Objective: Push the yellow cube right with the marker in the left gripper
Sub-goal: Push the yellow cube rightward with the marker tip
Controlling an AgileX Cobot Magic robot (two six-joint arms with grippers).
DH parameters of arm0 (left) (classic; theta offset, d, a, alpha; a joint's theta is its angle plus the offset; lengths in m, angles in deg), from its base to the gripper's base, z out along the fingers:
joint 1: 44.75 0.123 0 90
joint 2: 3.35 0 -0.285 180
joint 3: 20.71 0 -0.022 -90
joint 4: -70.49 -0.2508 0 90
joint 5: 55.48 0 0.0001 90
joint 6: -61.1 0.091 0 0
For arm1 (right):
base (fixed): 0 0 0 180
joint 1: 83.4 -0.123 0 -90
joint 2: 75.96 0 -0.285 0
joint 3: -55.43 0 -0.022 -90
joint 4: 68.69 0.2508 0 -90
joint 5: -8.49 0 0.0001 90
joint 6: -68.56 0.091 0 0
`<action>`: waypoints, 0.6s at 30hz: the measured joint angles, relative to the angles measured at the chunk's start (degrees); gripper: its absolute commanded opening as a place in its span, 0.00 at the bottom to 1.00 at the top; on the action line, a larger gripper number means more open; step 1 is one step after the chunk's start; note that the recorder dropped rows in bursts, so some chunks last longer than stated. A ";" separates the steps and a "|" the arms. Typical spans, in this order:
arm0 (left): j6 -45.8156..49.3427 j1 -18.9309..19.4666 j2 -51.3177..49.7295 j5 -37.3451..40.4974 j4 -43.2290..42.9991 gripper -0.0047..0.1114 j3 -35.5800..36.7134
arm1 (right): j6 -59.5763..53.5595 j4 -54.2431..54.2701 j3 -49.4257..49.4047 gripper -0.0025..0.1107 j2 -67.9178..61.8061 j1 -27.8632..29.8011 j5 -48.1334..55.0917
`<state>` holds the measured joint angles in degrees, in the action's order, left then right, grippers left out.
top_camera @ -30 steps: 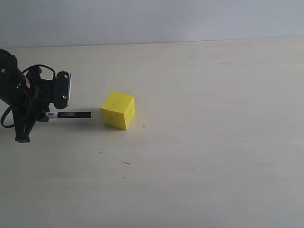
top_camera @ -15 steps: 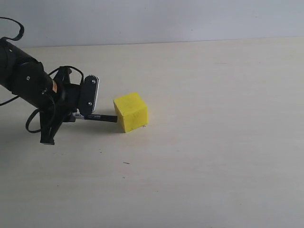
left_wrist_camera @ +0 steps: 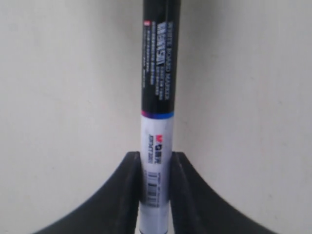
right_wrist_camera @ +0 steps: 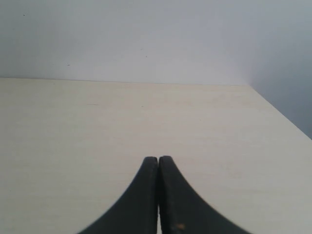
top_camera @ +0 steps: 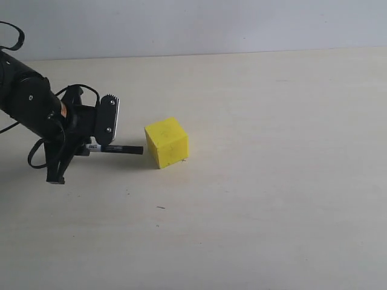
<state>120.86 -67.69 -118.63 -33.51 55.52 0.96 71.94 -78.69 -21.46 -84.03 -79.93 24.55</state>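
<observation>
The nearest stretch of the bench (top_camera: 272,241) is pale bare wood with a few dark specks (top_camera: 160,207) toward its left part. Farther in, on the left, the left gripper (top_camera: 88,142) hangs low over the top with a black cable (top_camera: 36,158) looping below its wrist. Its fingers (left_wrist_camera: 127,195) are clamped on the white barrel of the marker (top_camera: 118,148). The marker lies level and points right, its black end just short of the left face of the cube (top_camera: 167,142), with a small gap between them. The yellow cube rests flat on the bench, left of the middle of the stretch in view, turned a little so one corner faces the near edge. A tiny cross mark (top_camera: 183,160) sits just beside its right lower corner. To the right of the cube, open wood runs on to the side of the view. Behind it, more open top reaches the far edge, which meets a pale grey wall (top_camera: 211,24). The right gripper (right_wrist_camera: 158,160) is pressed together on nothing, above bare wood near a far corner of the bench.
</observation>
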 measured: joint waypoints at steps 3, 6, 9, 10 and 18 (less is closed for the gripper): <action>-0.26 -1.02 0.00 -3.85 0.00 0.04 0.00 | 0.00 0.00 0.00 0.02 0.00 0.00 0.00; -0.89 -1.53 0.00 -4.70 0.00 0.04 0.00 | 0.00 0.00 0.00 0.02 0.00 0.00 0.00; -1.27 -1.53 0.00 -3.36 0.00 0.04 0.00 | 0.00 0.00 0.00 0.02 0.00 0.00 0.00; -1.27 -1.53 0.00 -2.91 0.00 0.04 0.00 | 0.00 0.00 0.00 0.02 0.00 0.00 0.00; -3.37 -1.53 -0.10 -8.61 -1.09 0.04 -0.88 | 0.00 0.00 0.00 0.02 0.00 0.00 0.00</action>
<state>117.48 -69.22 -118.73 -42.12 54.44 0.08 71.94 -78.69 -21.46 -84.03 -79.93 24.55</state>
